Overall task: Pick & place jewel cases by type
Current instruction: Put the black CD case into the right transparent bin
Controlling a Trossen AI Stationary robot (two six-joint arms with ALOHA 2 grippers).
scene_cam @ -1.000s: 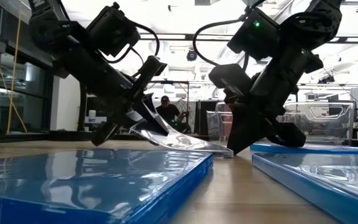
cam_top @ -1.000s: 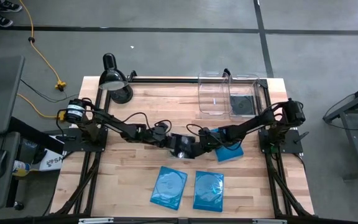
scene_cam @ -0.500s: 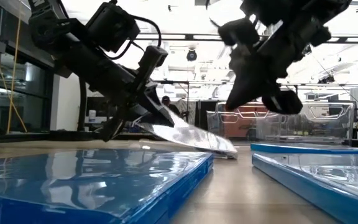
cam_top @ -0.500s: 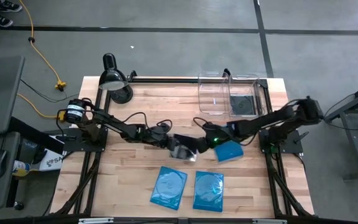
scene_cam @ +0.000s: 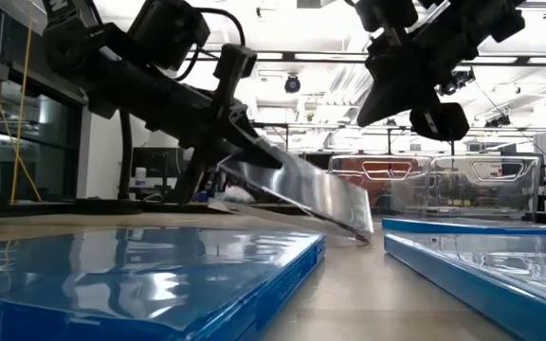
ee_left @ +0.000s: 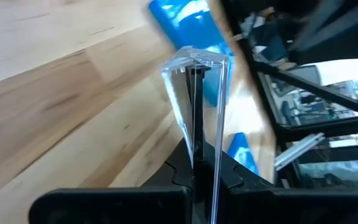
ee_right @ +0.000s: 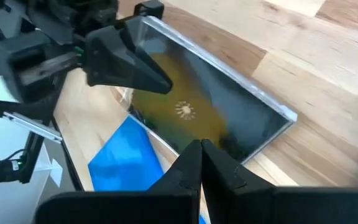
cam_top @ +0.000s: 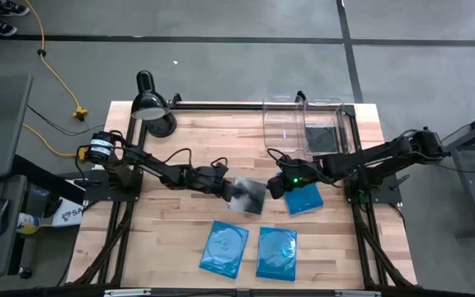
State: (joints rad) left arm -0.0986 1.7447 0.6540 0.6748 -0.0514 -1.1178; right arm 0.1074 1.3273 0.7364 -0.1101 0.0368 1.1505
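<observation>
- The bench (cam_top: 180, 165) is a pale butcher-block top of glued wooden strips, its grain running lengthwise, set on a dark frame over a grey concrete floor (cam_top: 221, 66) crossed by dark seams.
- A black desk lamp (cam_top: 151, 106) stands at the far left corner of the bench, and a yellow cable (cam_top: 56, 78) trails over the floor beyond it.
- Two clear bins (cam_top: 303, 125) sit side by side at the far right edge; one black case (cam_top: 322, 139) lies in the right-hand one.
- The left hand (cam_top: 228, 185) is clenched on one edge of a black jewel case (cam_top: 247, 195) near the middle of the bench, holding it tilted (the low view shows its far corner down near the wood).
- The right hand (cam_top: 275, 188) hangs just beside that case with its fingers pressed together, gripping nothing.
- Three blue cases are on the wood: one (cam_top: 304, 199) under the right arm, and two (cam_top: 224, 247) (cam_top: 276, 252) side by side near the front edge.
- In the low view the room behind shows bright ceiling strip lights (scene_cam: 292, 59), tall windows at the left and cluttered workstations farther back.
</observation>
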